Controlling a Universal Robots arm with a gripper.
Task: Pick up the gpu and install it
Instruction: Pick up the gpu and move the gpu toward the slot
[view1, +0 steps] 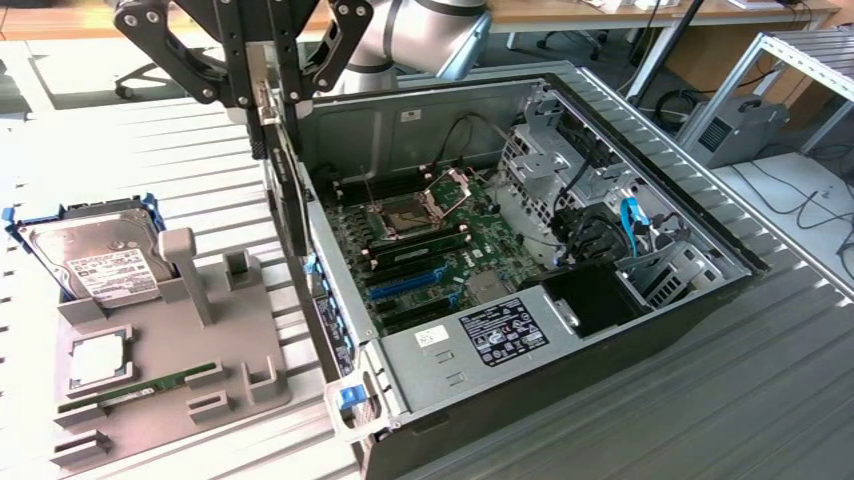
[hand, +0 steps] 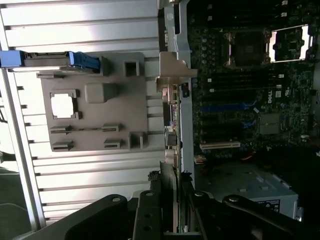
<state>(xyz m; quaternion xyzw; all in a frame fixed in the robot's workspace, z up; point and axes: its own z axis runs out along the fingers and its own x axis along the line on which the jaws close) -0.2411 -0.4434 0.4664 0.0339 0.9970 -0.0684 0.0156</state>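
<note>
Your gripper pinches the gpu edge-on, seemingly just above the computer case rim, beside its motherboard. Treat it as stiff, fairly light, fragile; hold its rigid edge.

gpu above case wall, hard drive on tray at exterior view's left

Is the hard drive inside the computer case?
No, the hard drive rests on the gray holder beside the computer case.
</note>
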